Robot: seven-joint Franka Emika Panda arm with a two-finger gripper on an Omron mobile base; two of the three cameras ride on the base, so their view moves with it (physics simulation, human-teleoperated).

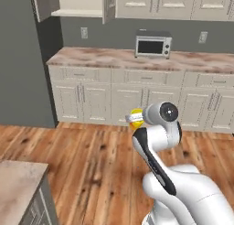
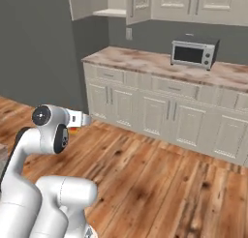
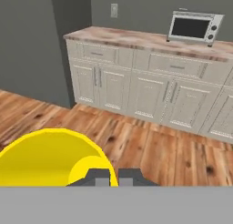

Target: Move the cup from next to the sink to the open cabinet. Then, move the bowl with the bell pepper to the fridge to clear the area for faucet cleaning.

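Note:
My gripper [image 1: 134, 118] is shut on the small yellow cup [image 1: 136, 119] and holds it above the wooden floor in front of the arm. In the hand view the cup's yellow rim [image 3: 45, 157] lies left of the closed fingertips [image 3: 101, 176]. From the right base view the gripper [image 2: 83, 120] points toward the cabinets, with a bit of the cup [image 2: 73, 129] below it. The open cabinet [image 1: 77, 12] hangs at the upper left, its door [image 1: 109, 4] swung out. The tall dark grey fridge [image 1: 23, 59] stands left of the counter. Sink, faucet, bowl and bell pepper are out of view.
A marbled counter [image 1: 100, 58] on cream base cabinets runs along the far wall, with a silver toaster oven [image 1: 153, 43] on it. A corner of another marbled counter [image 1: 18, 187] juts in at the lower left. Wooden floor [image 1: 91, 151] lies open between.

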